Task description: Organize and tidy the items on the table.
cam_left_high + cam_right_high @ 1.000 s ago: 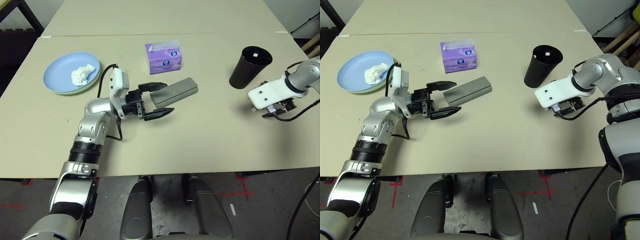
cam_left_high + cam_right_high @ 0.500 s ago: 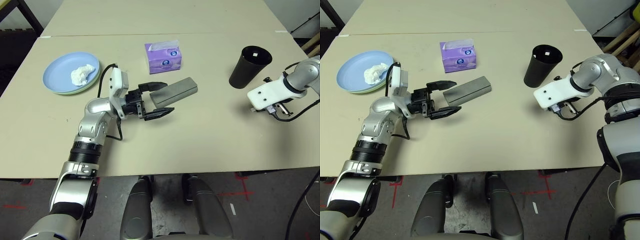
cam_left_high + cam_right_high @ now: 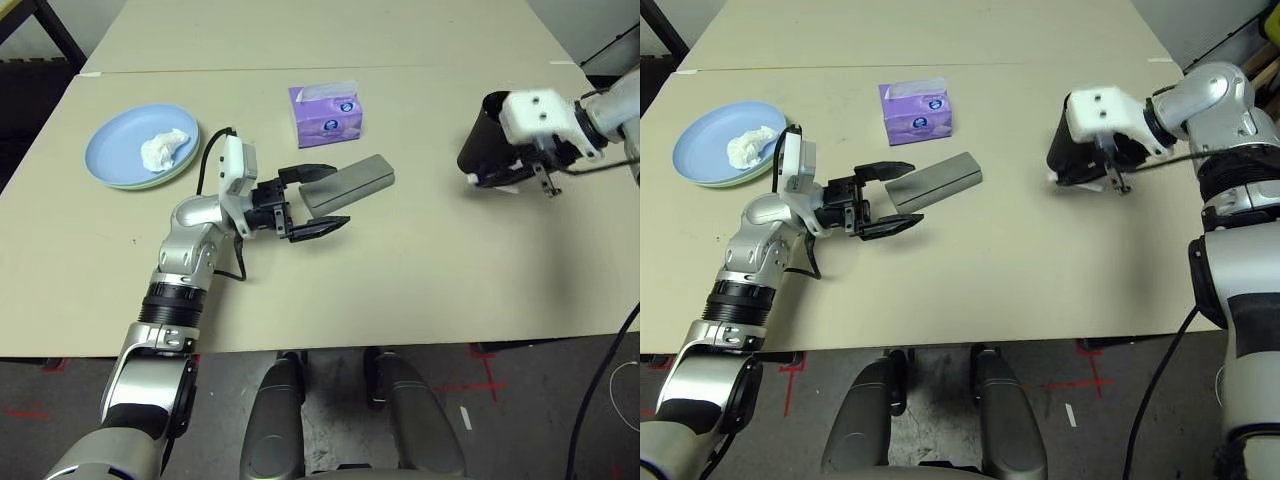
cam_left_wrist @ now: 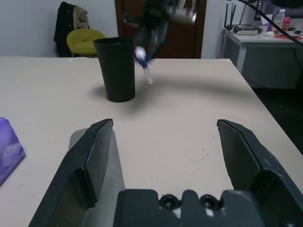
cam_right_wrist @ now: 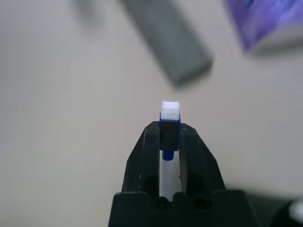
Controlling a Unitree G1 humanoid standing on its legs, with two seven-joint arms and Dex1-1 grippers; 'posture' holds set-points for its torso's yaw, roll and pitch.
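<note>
Carrying white pen (image 5: 169, 124), pinched in right gripper (image 5: 169, 135), beside tall black cup (image 3: 487, 140) at upper right. Waiting wide open, empty: left gripper (image 3: 318, 200) straddling grey glasses case (image 3: 352, 182), centre. Tidying partly done.

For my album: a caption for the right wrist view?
Right pincer gripping a white pen above the table.

A dark wooden door (image 4: 189, 35) stands at the top centre of the left wrist view, against a pale wall (image 4: 28, 23). At upper left, a yellow-green chair (image 4: 85, 40) has a dark jacket (image 4: 64, 26) hanging behind it. At upper right, a grey desk (image 4: 265, 47) carries clutter. In the head views, grey floor (image 3: 530, 420) with red tape marks (image 3: 480, 385) lies along the bottom.
</note>
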